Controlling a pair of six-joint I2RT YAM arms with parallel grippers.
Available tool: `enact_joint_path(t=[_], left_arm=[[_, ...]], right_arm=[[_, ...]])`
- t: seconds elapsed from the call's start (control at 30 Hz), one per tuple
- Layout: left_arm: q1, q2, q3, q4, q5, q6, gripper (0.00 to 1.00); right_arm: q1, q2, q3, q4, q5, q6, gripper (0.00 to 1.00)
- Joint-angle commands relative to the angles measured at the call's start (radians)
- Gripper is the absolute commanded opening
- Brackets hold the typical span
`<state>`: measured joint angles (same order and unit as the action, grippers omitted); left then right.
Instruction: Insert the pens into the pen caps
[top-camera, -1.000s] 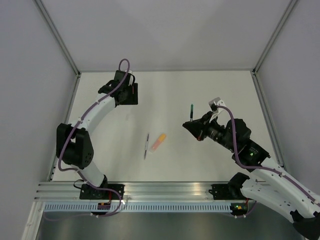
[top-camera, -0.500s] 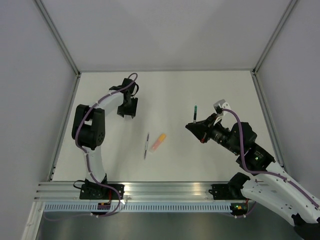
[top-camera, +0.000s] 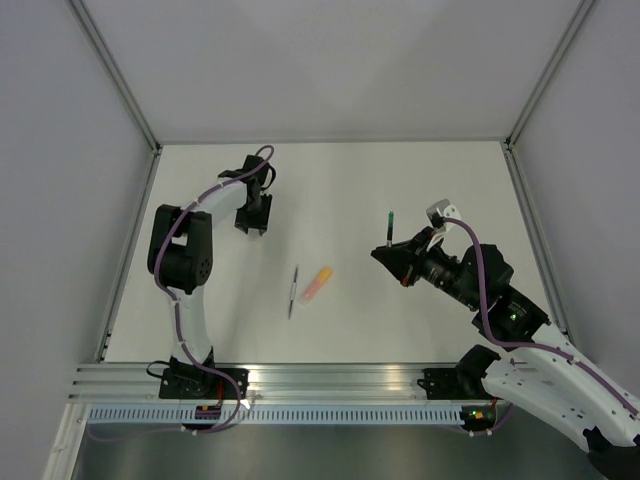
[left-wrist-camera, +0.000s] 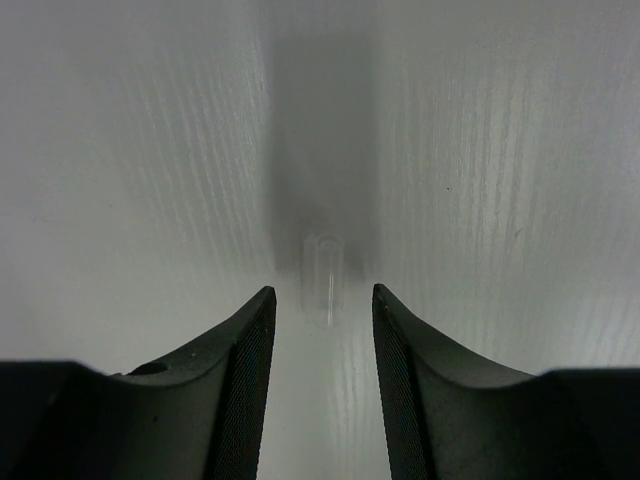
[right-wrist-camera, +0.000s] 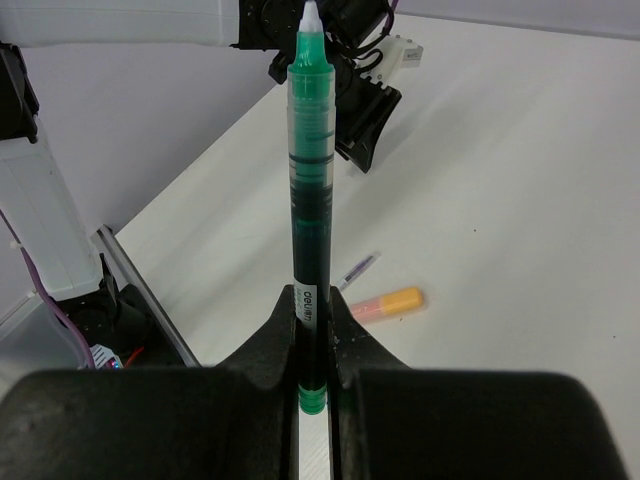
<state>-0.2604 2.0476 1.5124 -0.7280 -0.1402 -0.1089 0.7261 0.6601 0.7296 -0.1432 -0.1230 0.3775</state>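
Scene: Two arms worked over a white table (top-camera: 450, 180) — one pen was in the air and two lay flat.
Right fingers: The right fingers (right-wrist-camera: 278, 338) were clamped on the lower barrel of the green pen (right-wrist-camera: 308, 230). It stood upright, pale tip up, above the right half of the table.
Left fingers: The left fingers (left-wrist-camera: 245, 360) were partly spread and low over the far-left table. One sat either side of the clear cap (left-wrist-camera: 323, 268), a short see-through tube lying just beyond the tips, and no contact showed.
Loose pens: The orange pen (top-camera: 318, 284) and thin grey pen (top-camera: 293, 290) lay side by side near mid-table, well apart from both arms.
Progress: The task looked to be at an early stage. No pen was seen seated in a cap, and the clear cap was not yet gripped. Whether the orange pen's yellower end was a fitted cap could not be told.
Change from a second earlier: The left arm had drawn its elbow in and brought its fingers slightly nearer. The green pen had shifted a touch to the right — the loose pens had not moved.
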Motion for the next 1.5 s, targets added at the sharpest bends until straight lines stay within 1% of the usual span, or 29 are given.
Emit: enact_joint_path(t=[0.0, 0.37, 0.47, 0.57, 0.6, 0.67, 0.7, 0.77, 0.8, 0.87, 0.97, 1.1, 1.13, 1.2, 1.23, 1.27, 1.3, 1.33, 1.37, 1.4, 1.43, 1.47], left_arm=[[0.010, 0.020, 0.025, -0.008, -0.007, 0.041, 0.49], [0.010, 0.071, 0.045, -0.027, 0.030, 0.055, 0.49], [0.010, 0.080, 0.060, -0.044, 0.034, 0.052, 0.47], [0.010, 0.092, 0.062, -0.059, 0.028, 0.044, 0.42], [0.010, 0.098, 0.062, -0.062, 0.027, 0.041, 0.37], [0.010, 0.105, 0.060, -0.067, 0.024, 0.040, 0.29], [0.012, 0.106, 0.054, -0.068, 0.025, 0.038, 0.20], [0.010, 0.100, 0.046, -0.062, 0.039, 0.032, 0.13], [0.012, 0.094, 0.037, -0.054, 0.048, 0.026, 0.06], [0.012, 0.066, 0.023, -0.045, 0.088, 0.012, 0.02], [0.012, 0.007, 0.006, -0.018, 0.143, -0.008, 0.02], [0.010, -0.088, -0.011, 0.025, 0.264, -0.055, 0.02], [0.010, -0.110, -0.017, 0.056, 0.328, -0.073, 0.02], [0.012, -0.188, -0.044, 0.097, 0.405, -0.141, 0.02], [0.010, -0.217, -0.058, 0.160, 0.495, -0.171, 0.02], [0.010, -0.249, -0.104, 0.203, 0.554, -0.245, 0.02], [0.010, -0.315, -0.133, 0.252, 0.611, -0.288, 0.02], [0.010, -0.348, -0.161, 0.307, 0.723, -0.339, 0.02], [0.010, -0.380, -0.222, 0.425, 0.781, -0.447, 0.02], [0.010, -0.439, -0.254, 0.485, 0.863, -0.501, 0.02], [0.010, -0.466, -0.280, 0.542, 0.890, -0.556, 0.02], [0.010, -0.493, -0.328, 0.631, 0.912, -0.642, 0.02]], right_arm=[[-0.004, -0.005, 0.001, 0.008, 0.002, -0.012, 0.00], [-0.004, -0.011, 0.001, 0.004, 0.011, -0.015, 0.00], [-0.004, -0.010, 0.001, 0.002, 0.016, -0.015, 0.00], [-0.004, -0.008, 0.001, 0.004, 0.014, -0.017, 0.00], [-0.004, -0.008, 0.001, 0.004, 0.014, -0.017, 0.00], [-0.004, -0.010, -0.001, 0.004, 0.014, -0.015, 0.00], [-0.004, -0.010, -0.001, 0.002, 0.016, -0.017, 0.00], [-0.004, -0.008, -0.002, 0.005, 0.016, -0.017, 0.00], [-0.004, -0.008, -0.002, 0.007, 0.016, -0.014, 0.00], [-0.004, -0.007, -0.006, 0.008, 0.013, -0.012, 0.00], [-0.004, -0.005, -0.006, 0.011, 0.011, -0.011, 0.00], [-0.004, 0.001, -0.007, 0.013, 0.011, -0.012, 0.00], [-0.004, 0.003, -0.009, 0.017, 0.010, -0.011, 0.00], [-0.004, 0.018, -0.013, 0.024, -0.007, -0.006, 0.00], [-0.004, 0.025, -0.016, 0.039, -0.018, -0.003, 0.00], [-0.004, 0.048, -0.016, 0.043, -0.048, 0.000, 0.00], [-0.004, 0.061, -0.015, 0.050, -0.069, 0.001, 0.00], [-0.004, 0.073, -0.015, 0.057, -0.088, 0.011, 0.00], [-0.004, 0.096, -0.012, 0.063, -0.121, 0.011, 0.00], [-0.004, 0.105, -0.012, 0.067, -0.132, 0.015, 0.00], [-0.004, 0.111, -0.012, 0.073, -0.136, 0.020, 0.00], [-0.004, 0.116, -0.016, 0.079, -0.145, 0.023, 0.00]])
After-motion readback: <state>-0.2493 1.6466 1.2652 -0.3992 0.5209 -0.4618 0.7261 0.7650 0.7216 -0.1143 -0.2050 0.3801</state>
